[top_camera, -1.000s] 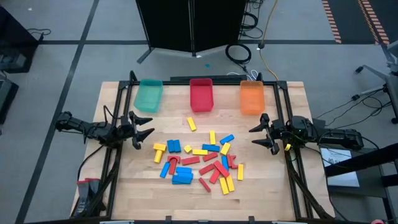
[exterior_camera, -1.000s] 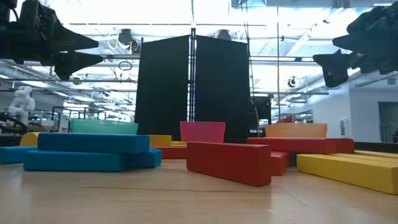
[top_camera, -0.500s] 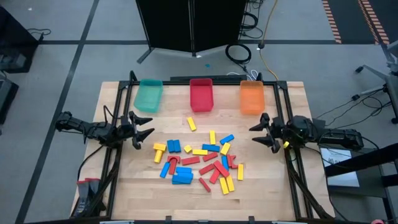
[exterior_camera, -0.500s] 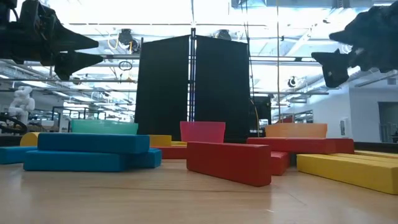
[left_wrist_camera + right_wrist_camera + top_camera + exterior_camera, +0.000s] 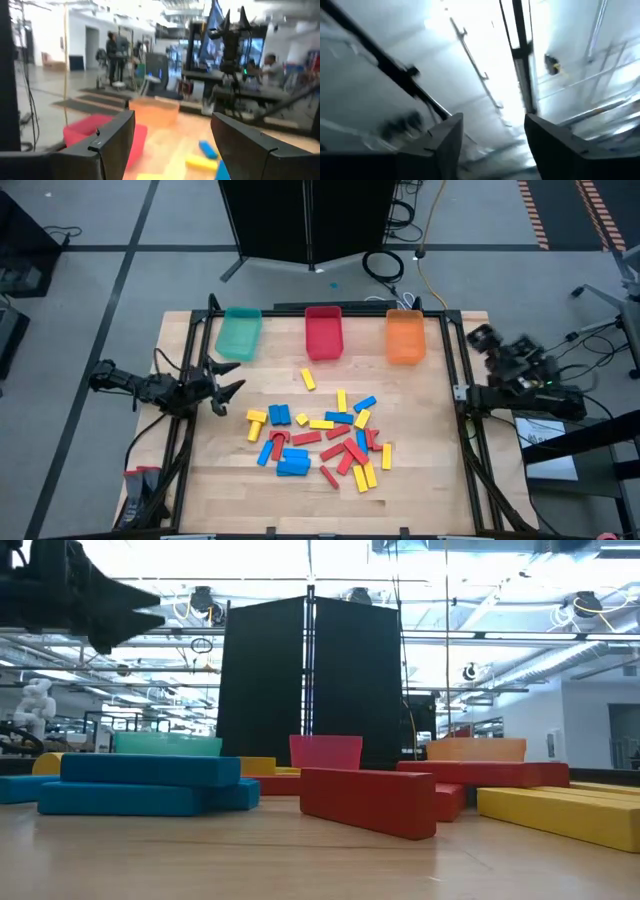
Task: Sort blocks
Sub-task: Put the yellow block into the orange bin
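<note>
The blocks, several small red, yellow and blue bars, lie loose on the wooden table's middle; in the low view a blue one, a red one and a yellow one lie close by. My left gripper hovers open at the table's left edge, pointing toward the pile, with nothing between its fingers. My right gripper is raised beyond the table's right edge and tipped upward; its wrist view shows open fingers against the ceiling.
Three bins stand in a row along the far edge: teal, red and orange. A black frame borders the table's sides. Bare wood lies between bins and pile. People stand in the room beyond.
My right gripper has swung up and back from the table's right edge, tipping to point steeply upward, and has left the low view. My left gripper has turned a little in place. The blocks have not moved.
</note>
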Tool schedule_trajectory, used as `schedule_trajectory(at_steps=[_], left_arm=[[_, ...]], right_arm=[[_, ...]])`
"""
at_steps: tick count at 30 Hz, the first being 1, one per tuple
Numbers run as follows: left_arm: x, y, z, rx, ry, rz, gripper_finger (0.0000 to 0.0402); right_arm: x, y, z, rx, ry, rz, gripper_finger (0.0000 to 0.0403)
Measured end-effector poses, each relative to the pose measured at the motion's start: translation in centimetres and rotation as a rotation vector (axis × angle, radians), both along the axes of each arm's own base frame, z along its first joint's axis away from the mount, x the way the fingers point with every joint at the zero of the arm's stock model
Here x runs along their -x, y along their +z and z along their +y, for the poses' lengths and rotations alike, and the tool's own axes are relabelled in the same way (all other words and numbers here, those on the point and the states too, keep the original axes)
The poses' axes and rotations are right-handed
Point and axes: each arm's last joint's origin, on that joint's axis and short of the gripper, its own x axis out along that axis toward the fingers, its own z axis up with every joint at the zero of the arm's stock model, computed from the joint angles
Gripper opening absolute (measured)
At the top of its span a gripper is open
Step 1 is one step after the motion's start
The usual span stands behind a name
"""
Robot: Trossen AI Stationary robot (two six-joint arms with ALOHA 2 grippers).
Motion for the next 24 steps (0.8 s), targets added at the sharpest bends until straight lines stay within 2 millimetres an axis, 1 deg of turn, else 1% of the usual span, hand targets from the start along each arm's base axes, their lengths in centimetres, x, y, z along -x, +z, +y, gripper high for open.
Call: schedule_trajectory(at_steps=[3,6,8,11,14,17,21,24], left_arm=[[0.3,1.0,0.1,0.045,-0.012,-0.114,0.0267],[0.7,2.1,0.1,0.073,-0.037,-0.223,0.0267],[1.1,3.0,0.2,0.095,-0.054,-0.315,0.0267],[1.6,3.9,0.3,0.112,-0.086,-0.419,0.0267],[2.0,4.5,0.4,0.116,-0.123,-0.504,0.0267],[2.3,4.9,0.3,0.102,-0.177,-0.560,0.0267],[2.4,5.1,-0.1,0.163,-0.354,-0.611,0.0267],[2.4,5.1,-0.2,0.146,-0.413,-0.616,0.0267]], right_arm=[[-1.0,3.3,-0.1,0.052,-0.080,0.129,0.0196],[-3.1,6.3,-0.2,0.082,-0.071,0.225,0.0192],[-4.9,7.8,-0.2,0.117,-0.051,0.289,0.0192],[-7.4,9.3,-0.3,0.166,-0.010,0.400,0.0192],[-9.4,10.1,-0.4,0.164,0.026,0.525,0.0192],[-10.9,10.4,-0.5,0.132,0.073,0.644,0.0192],[-12.2,10.3,-0.5,0.125,0.124,0.770,0.0192],[-12.5,9.9,-0.5,0.109,0.135,0.881,0.0192]])
